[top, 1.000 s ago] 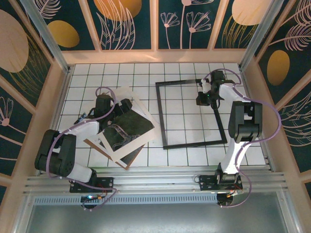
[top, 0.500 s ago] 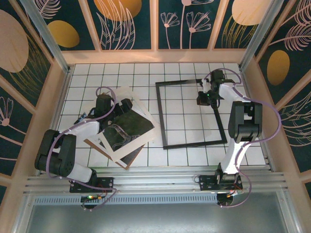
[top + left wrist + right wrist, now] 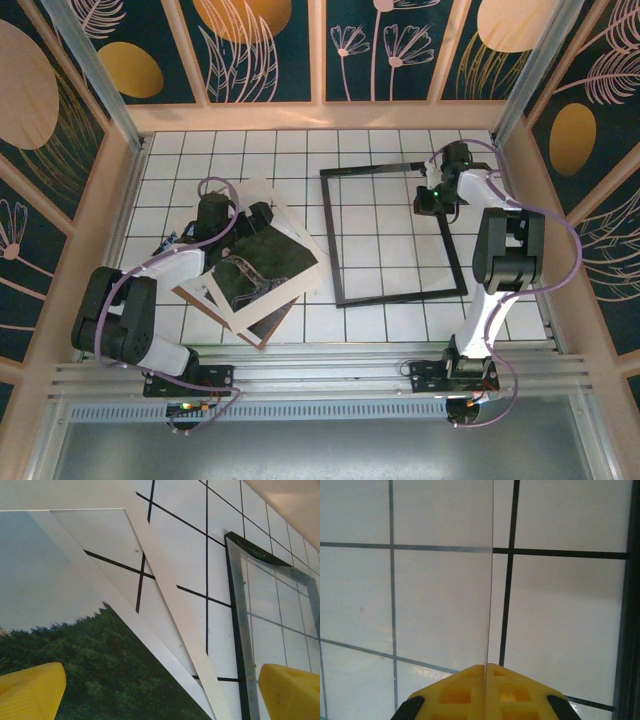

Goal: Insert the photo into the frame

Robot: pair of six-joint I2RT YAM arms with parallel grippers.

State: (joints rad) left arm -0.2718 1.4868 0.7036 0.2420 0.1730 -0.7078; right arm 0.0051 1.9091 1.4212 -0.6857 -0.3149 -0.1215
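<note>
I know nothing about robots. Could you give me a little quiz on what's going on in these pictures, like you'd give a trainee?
1. True or false: the photo already lies inside the black frame.
2. What is pinched in the right gripper? A) a thin clear sheet; B) the photo; C) a pencil.
3. Fill in: the left gripper hangs over the photo with its yellow fingers ____.

Key
1. False: it lies outside, to the left of the frame.
2. A
3. open
</note>
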